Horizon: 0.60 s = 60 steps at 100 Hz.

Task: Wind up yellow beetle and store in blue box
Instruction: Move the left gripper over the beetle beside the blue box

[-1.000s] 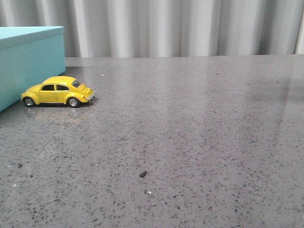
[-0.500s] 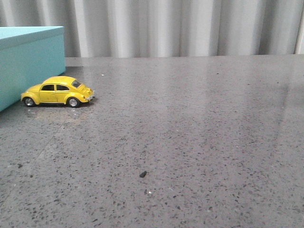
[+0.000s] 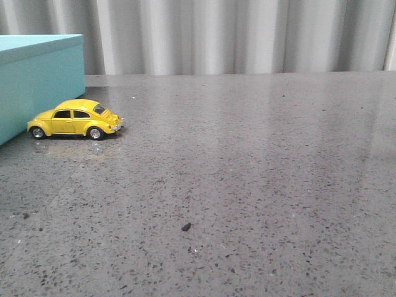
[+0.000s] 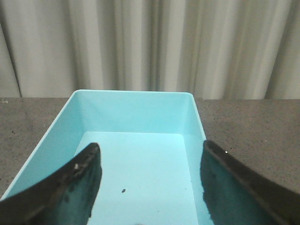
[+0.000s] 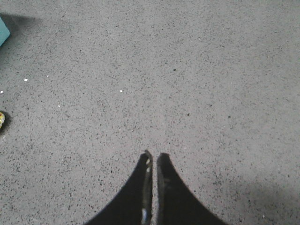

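The yellow beetle (image 3: 75, 119) stands on its wheels on the grey table, just right of the blue box (image 3: 38, 77) at the far left. In the left wrist view the box (image 4: 136, 110) is open with no lid, its inside bare but for a small dark speck. My left gripper (image 4: 150, 152) is open and empty above the box's inside. My right gripper (image 5: 153, 157) is shut and empty over bare table. A sliver of the beetle (image 5: 1, 119) and a corner of the box (image 5: 3, 29) show at the edge of the right wrist view. Neither gripper shows in the front view.
A grey speckled table (image 3: 247, 173) fills the front view, with a pleated grey curtain (image 3: 235, 37) behind its far edge. A small dark crumb (image 3: 185, 227) lies on the table near the front middle.
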Motion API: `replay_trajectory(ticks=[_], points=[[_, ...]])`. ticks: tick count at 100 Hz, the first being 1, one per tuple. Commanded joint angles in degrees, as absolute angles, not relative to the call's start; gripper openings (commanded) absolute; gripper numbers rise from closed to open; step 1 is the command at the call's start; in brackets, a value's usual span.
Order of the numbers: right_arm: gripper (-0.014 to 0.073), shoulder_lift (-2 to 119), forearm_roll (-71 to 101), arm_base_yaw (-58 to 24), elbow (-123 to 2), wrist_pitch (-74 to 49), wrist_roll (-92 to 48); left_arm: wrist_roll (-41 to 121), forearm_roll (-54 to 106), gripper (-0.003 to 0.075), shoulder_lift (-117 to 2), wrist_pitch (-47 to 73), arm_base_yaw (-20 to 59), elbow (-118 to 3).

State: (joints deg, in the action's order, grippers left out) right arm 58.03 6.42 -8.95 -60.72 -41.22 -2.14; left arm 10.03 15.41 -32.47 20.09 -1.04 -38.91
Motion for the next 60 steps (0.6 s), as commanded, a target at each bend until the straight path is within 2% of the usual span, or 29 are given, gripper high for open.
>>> replay_trajectory(ticks=[1,30,60], points=[[-0.0061,55.3,6.7,-8.9,-61.0,-36.8,-2.6,10.3,15.9,0.0444,-34.9,16.8,-1.2,-43.1],[-0.0061,51.8,6.8,-8.9,-59.0,-38.8,-2.6,14.1,15.9,0.0442,-43.6,23.0,-0.1,-52.4],[-0.0061,51.1,8.3,-8.9,-59.0,-39.8,-2.6,22.4,15.9,0.044,-54.1,25.7,10.3,-59.9]])
